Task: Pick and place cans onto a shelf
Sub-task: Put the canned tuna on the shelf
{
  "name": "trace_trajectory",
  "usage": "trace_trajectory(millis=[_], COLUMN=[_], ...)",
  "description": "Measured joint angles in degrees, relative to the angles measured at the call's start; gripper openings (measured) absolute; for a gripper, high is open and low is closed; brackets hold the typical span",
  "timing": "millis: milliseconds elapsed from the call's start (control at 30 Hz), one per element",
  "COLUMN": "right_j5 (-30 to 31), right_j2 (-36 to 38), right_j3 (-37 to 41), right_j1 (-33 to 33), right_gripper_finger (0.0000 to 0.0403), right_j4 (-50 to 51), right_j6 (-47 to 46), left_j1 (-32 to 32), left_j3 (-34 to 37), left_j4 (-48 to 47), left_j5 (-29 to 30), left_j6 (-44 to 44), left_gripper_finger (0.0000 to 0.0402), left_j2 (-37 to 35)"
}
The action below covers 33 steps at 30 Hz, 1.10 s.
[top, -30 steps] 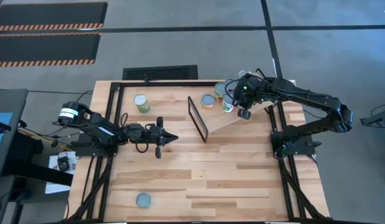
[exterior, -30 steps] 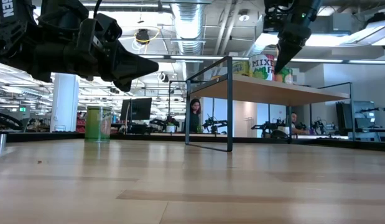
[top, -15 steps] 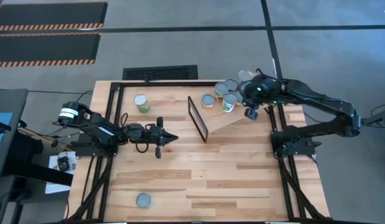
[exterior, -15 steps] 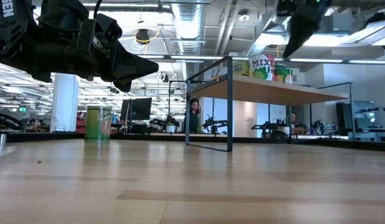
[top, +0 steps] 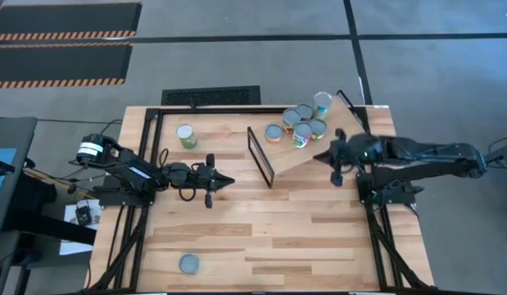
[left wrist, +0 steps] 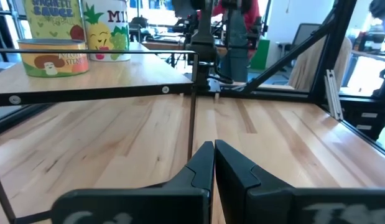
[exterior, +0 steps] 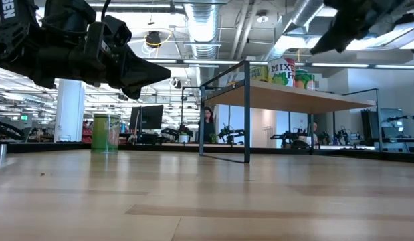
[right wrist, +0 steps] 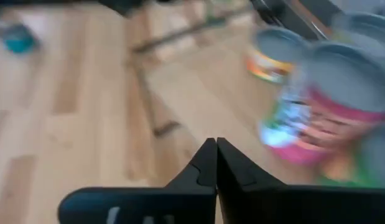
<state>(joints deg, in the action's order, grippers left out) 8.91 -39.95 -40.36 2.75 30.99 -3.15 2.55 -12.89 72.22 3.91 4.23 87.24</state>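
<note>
We log the shelf (top: 306,156) lying on the far right part of the table (top: 261,238), its black frame (top: 260,156) standing at the end nearest table centre. Six cans (top: 302,123) sit clustered at the shelf's far end, close to the table's far edge: one orange-labelled can (top: 273,133) nearest the frame, the others touching or just beside each other, the teal-labelled one (top: 322,103) farthest back. Two more cans stand on the bare table: a green-labelled one (top: 186,136) near the far left corner and a teal one (top: 188,264) near the front edge, well apart from everything. Between them we see a wide stretch of open planking, free across the centre and right front. The right gripper (top: 335,166) is above the shelf's near-right edge, apart from the cans, fingers pressed together and holding nothing; its wrist view is blurred, showing a pink-labelled can (right wrist: 338,106) close ahead. The left gripper (top: 223,182) waits above the table left of centre, fingers pressed together, tips pointing toward the frame. In the low view one label on the shelf reads "MIXE" (exterior: 281,70); in the left wrist view we read "SAUCE" on a green-yellow can (left wrist: 52,37) and "MI" beside a pineapple drawing on a white can (left wrist: 107,31). Can tops are silvery grey.
</note>
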Motion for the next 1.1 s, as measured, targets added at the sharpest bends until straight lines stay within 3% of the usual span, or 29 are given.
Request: trace_trajectory(millis=[200, 433, 567, 700, 867, 1100], right_j5=[3.6, 9.6, 14.7, 20.1, 24.5, 28.7], right_j2=[4.8, 4.3, 3.0, 1.7, -0.2, -2.1], right_j3=[12.4, 21.8, 24.2, 25.9, 28.1, 30.7], right_j1=[-9.9, -19.8, -24.9, -29.1, -33.3, -37.1], right_gripper_finger=[0.0008, 0.0011, 0.001, 0.0009, 0.001, 0.001], right_j4=[-17.8, -35.7, -40.8, -44.2, -49.0, -54.2], right_j6=[-1.0, -2.1, -1.9, -1.6, -1.8, -1.6], left_j1=[0.1, 4.0, 8.6, 14.1, 21.3, 31.0], left_j3=[-1.8, -10.1, -17.0, -26.4, -37.2, -45.9], left_j4=[-3.8, -19.9, -36.0, -61.2, -83.5, -99.8], left_j5=[-0.1, -5.1, -6.2, -2.9, 2.7, 3.7], left_j6=[0.7, -0.2, 0.8, 4.2, 13.6, 38.2], left_gripper_finger=[0.0002, 0.0002, 0.0002, 0.0002, 0.0002, 0.0002], left_j2=[0.0, 0.0, 0.0, 0.0, 0.0, 0.0])
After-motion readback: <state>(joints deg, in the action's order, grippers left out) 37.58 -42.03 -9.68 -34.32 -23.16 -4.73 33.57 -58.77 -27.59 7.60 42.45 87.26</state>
